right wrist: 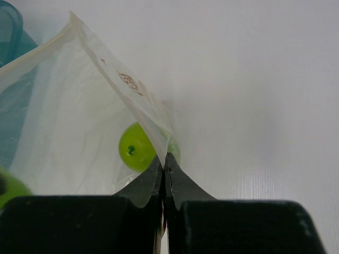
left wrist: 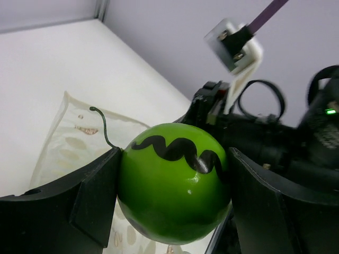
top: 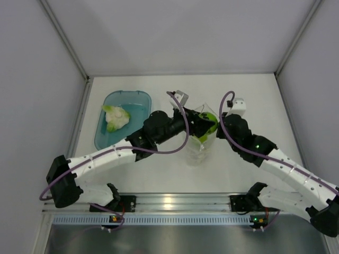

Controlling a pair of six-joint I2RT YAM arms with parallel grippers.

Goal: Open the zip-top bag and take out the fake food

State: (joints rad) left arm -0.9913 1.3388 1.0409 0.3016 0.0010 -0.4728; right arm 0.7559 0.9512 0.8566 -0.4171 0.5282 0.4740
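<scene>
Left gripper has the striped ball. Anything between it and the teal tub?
Nothing visible stands between the striped ball and the teal tub; only the left arm itself runs along that line. The leafy lump occupies the tub's left part.

zip-top bag (top: 197, 152) ×1 | fake food (top: 210, 120) ×3: striped ball (left wrist: 172, 185) ×1 between left gripper (left wrist: 174, 174) jaws; plain lime ball (right wrist: 134, 148) ×1 just beyond right gripper (right wrist: 163, 170) jaws; leafy lump (top: 116, 117) ×1 well apart from both | teal tub (top: 135, 100) ×1

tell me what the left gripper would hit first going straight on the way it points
Probably the right arm's wrist, dead ahead beyond the striped green ball that the left gripper holds; the zip-top bag lies below that line. The gap is hard to judge.
</scene>
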